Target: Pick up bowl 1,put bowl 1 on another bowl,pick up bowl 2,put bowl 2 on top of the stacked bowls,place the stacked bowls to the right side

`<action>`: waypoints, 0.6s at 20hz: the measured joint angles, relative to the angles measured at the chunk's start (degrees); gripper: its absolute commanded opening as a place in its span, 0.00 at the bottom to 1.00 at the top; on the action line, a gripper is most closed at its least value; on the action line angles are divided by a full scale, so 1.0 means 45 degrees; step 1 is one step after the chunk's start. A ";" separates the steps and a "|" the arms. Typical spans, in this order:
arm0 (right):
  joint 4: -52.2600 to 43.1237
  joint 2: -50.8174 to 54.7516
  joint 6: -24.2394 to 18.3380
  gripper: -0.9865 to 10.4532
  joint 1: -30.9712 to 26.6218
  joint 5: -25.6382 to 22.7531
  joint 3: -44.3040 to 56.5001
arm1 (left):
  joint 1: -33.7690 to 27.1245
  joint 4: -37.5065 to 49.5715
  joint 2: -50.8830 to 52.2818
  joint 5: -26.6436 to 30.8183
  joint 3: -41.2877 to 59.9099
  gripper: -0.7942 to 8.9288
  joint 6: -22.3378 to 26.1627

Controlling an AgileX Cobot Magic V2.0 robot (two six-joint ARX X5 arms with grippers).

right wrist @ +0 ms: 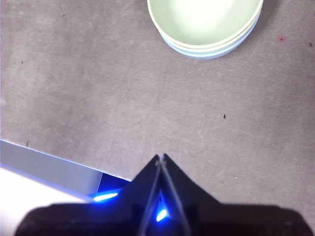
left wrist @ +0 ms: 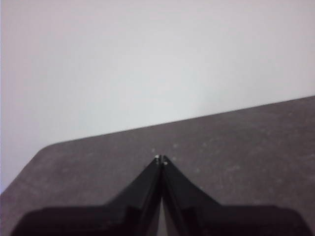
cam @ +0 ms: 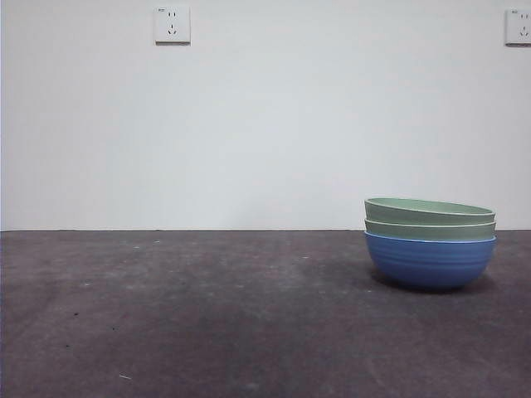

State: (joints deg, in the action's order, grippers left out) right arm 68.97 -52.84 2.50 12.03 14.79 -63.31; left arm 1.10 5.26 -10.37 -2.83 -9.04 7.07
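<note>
1. The stacked bowls sit at the table's right side: two pale green nested in another bowl, the blue one.
2. My right gripper, jaws closed and empty, is the nearer, the stack ahead of it.
3. My left gripper, also closed and empty, is moving.

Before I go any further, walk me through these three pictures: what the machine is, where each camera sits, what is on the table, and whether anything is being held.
This is a two-armed robot at a table. One picture comes from a low camera looking level across the dark table; the other two come from cameras on the arms' wrists. The front view shows the stacked bowls: two pale green ones nested in a blue bowl, standing to the right side, with wall sockets behind. The left claw is shut and holds nothing, over bare table. The right claw is also shut and empty, looking down at the stack from apart. No arm touches the bowls.
</note>
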 measured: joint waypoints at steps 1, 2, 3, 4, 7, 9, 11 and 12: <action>-0.0005 0.0000 0.0000 0.09 0.0000 0.0005 0.0000 | -0.0044 0.0000 0.0325 0.0044 0.0393 0.08 0.0000; -0.0005 0.0000 -0.0005 0.09 0.0000 0.0005 0.0000 | -0.0092 0.0005 0.0612 0.0049 0.0729 0.08 0.0000; -0.0005 0.0000 0.0000 0.09 0.0000 0.0000 0.0000 | -0.0141 -0.0005 0.0874 0.0058 0.1035 0.08 0.0000; 0.0000 0.0000 0.0000 0.09 0.0000 0.0000 0.0000 | -0.0160 -0.0010 0.1093 0.0068 0.1316 0.08 0.0000; -0.0005 0.0000 -0.0005 0.09 0.0000 0.0005 0.0000 | -0.0160 -0.0495 0.1549 0.0063 0.1778 0.08 -0.0005; -0.0005 0.0000 -0.0005 0.09 0.0000 0.0000 0.0000 | -0.0160 -0.1423 0.1831 0.0068 0.1778 0.08 -0.0005; -0.0005 0.0000 0.0000 0.09 0.0000 0.0000 0.0000 | -0.0160 -0.2438 0.2040 0.0053 0.1778 0.08 -0.0010; -0.0005 0.0000 0.0000 0.09 0.0000 0.0005 0.0000 | -0.0160 -0.2934 0.2176 0.0029 0.1778 0.08 -0.0034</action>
State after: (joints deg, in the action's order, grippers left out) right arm 68.95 -52.84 2.50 12.03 14.81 -63.31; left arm 0.38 -7.94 -0.58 -2.70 -1.04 6.92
